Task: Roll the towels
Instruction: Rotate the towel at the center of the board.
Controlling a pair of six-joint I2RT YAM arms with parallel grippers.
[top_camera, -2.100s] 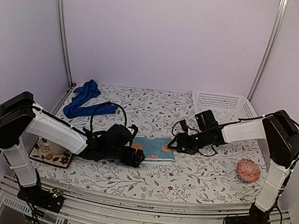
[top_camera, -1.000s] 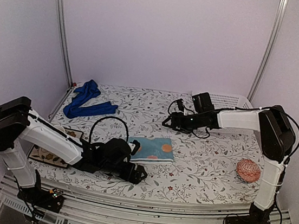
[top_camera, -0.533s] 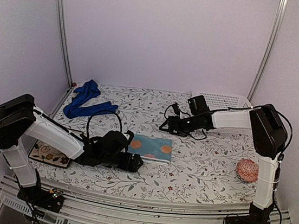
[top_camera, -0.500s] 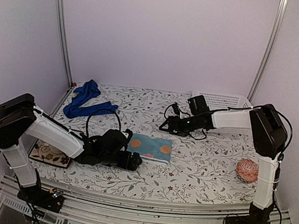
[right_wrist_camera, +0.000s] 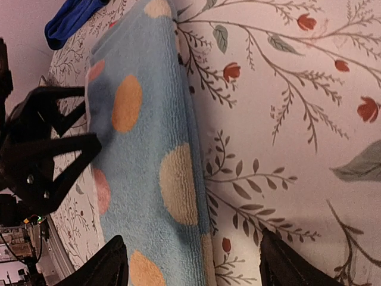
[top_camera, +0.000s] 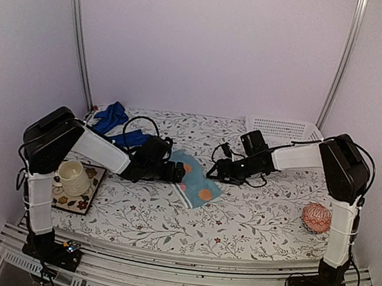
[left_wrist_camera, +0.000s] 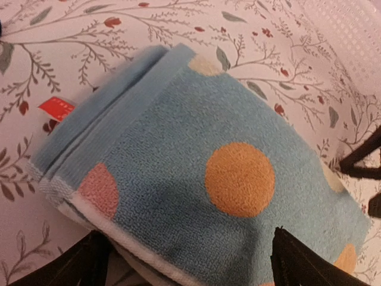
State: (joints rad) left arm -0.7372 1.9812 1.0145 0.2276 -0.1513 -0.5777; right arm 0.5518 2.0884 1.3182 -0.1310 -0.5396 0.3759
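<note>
The light-blue towel (top_camera: 197, 180) lies folded flat mid-table, its long axis slanting from far-left toward near-right. The left gripper (top_camera: 179, 173) meets its left edge with jaws wide. The right gripper (top_camera: 215, 171) faces the right edge, jaws well apart and empty. Both seem poised to catch an end. The royal-blue towel (top_camera: 114, 115) lies bunched in the far-left corner.

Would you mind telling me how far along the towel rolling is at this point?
Done: nothing is rolled yet. In hand: the light-blue terry towel with orange dots lies folded flat, the open left gripper and open right gripper at its opposite ends. Left: rolling it, then the long royal-blue cloth towel lying crumpled at the far left corner.
</note>
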